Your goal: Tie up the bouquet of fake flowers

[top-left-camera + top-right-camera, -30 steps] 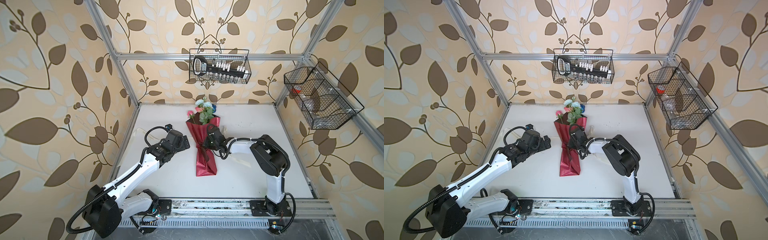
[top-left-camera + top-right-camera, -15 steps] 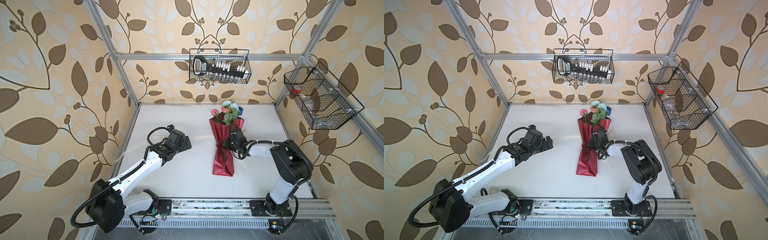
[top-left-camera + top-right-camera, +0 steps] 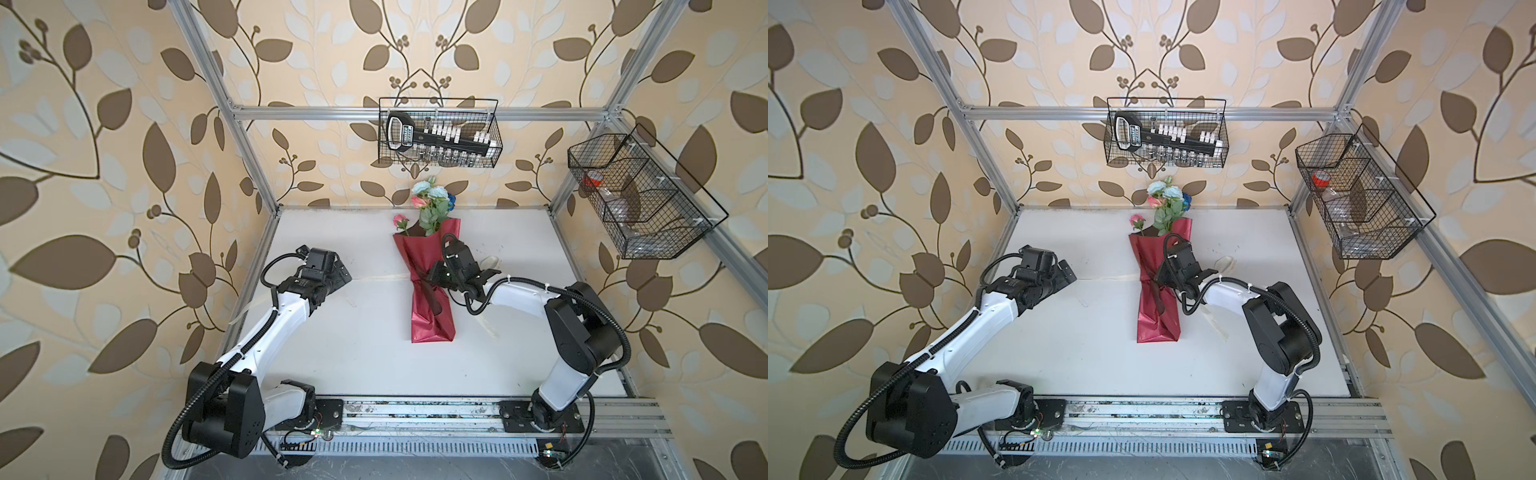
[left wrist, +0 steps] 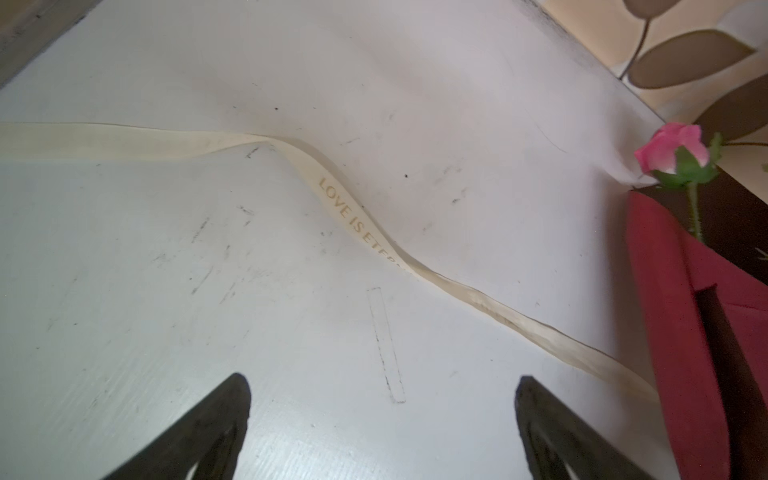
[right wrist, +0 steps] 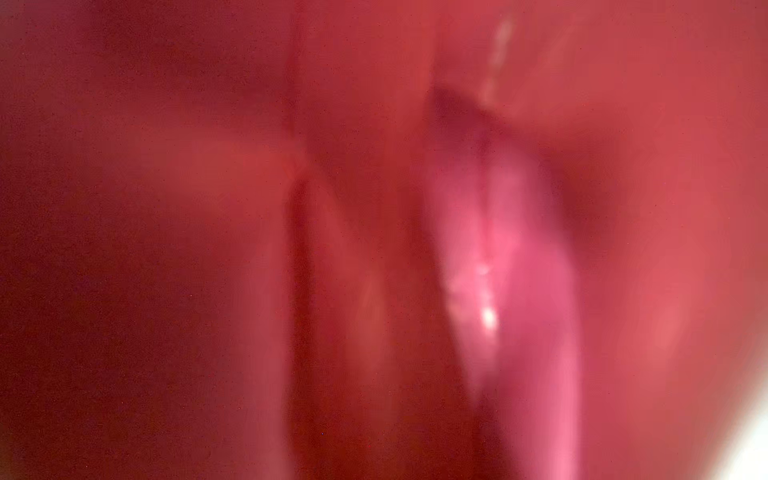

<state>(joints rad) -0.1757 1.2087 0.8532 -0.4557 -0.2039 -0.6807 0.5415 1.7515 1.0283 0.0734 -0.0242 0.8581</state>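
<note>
Landmark: the red wrapping sheet (image 3: 432, 316) (image 3: 1156, 320) is held up lengthwise over the white table (image 3: 353, 353), its wide mouth turned toward the back wall and its middle drawn in to a narrow waist.
Bouquet of fake flowers (image 3: 432, 203) (image 3: 1167, 203): it is wrapped in the sheet; pink, pale-blue and dark-blue blooms with green leaves are seen sticking out of the sheet's mouth, and one pink bud (image 4: 673, 149) is set a little apart at the mouth's left corner.
Right gripper (image 3: 430, 282) (image 3: 1160, 278): it is brought against the sheet's waist from the sheet's right side and is clamped on the sheet; its wrist view is filled with blurred red (image 5: 166, 249).
Left gripper (image 3: 343, 276) (image 3: 1067, 274) (image 4: 382, 386): it is kept well apart from the sheet, on the sheet's left and low over the table; the jaws are spread wide and nothing is held between them.
Cream ribbon (image 4: 353, 216) (image 3: 382, 277): it is laid with a twist along the table, gold lettering beginning "LOVE IS" is printed on it, and it is run up to the sheet's left edge, where it is lost from sight.
</note>
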